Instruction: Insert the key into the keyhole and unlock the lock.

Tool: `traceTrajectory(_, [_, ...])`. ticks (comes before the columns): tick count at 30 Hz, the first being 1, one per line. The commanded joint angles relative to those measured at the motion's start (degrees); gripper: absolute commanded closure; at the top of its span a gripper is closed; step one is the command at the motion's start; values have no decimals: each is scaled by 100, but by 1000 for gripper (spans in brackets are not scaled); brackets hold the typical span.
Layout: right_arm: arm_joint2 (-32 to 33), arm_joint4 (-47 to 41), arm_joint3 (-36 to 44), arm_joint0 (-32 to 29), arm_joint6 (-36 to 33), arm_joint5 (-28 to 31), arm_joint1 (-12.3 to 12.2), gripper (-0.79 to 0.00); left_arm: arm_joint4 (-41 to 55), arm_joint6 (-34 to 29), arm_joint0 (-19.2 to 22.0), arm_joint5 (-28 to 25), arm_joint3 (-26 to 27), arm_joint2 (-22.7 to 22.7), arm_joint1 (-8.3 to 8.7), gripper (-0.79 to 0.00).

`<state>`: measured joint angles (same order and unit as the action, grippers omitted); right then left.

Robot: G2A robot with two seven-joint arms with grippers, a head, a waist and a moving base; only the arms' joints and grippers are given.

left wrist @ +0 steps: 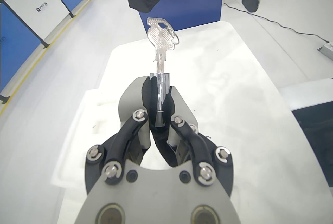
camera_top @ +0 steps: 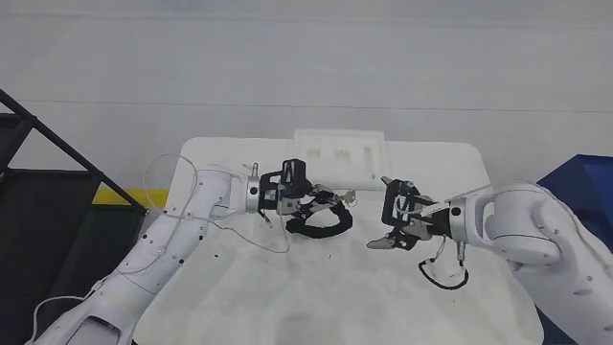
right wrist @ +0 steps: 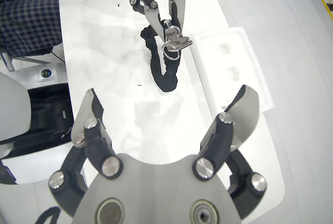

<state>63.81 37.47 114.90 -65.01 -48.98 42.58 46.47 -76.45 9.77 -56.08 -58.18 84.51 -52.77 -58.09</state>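
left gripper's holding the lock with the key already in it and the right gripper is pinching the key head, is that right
Not quite. The left gripper does hold the lock with the key in it, but the right gripper is open and clear of the key, pinching nothing; the right wrist view shows it.
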Motion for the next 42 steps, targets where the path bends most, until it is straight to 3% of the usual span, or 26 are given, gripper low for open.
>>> traceTrajectory(1, [-41,141,-9,26,27,142,2,-785,360,-364,108,18,54,183,38,0])
traceTrajectory(11, [-220,660,-89,116,392,362,45,-785,1847,-1849,926,18,183,893,335,0])
traceTrajectory(20, [-231,732,-120,98,359,325,44,-785,2628,-2479,1371,18,150,1462,409,0])
traceTrajectory(24, [-393,1386,-228,263,192,771,48,-785,2756,-2645,1541,18,70,1639,409,0])
traceTrajectory(27, [-449,1890,-328,480,661,1236,81,-785,2846,-2692,1629,18,17,1755,400,0])
traceTrajectory(33, [-496,3308,-360,523,2533,1542,136,-785,3020,-2681,1763,18,-122,1958,373,0])
traceTrajectory(38, [-612,4300,-562,490,3734,1542,122,-382,3011,-2606,1848,18,-196,2067,345,0])
traceTrajectory(40, [-604,4588,-628,481,4082,1485,123,-391,2997,-2550,1869,18,-218,2088,337,0])
traceTrajectory(42, [-605,4873,-643,445,4395,1348,124,-345,2979,-2500,1886,18,-242,2104,331,0])
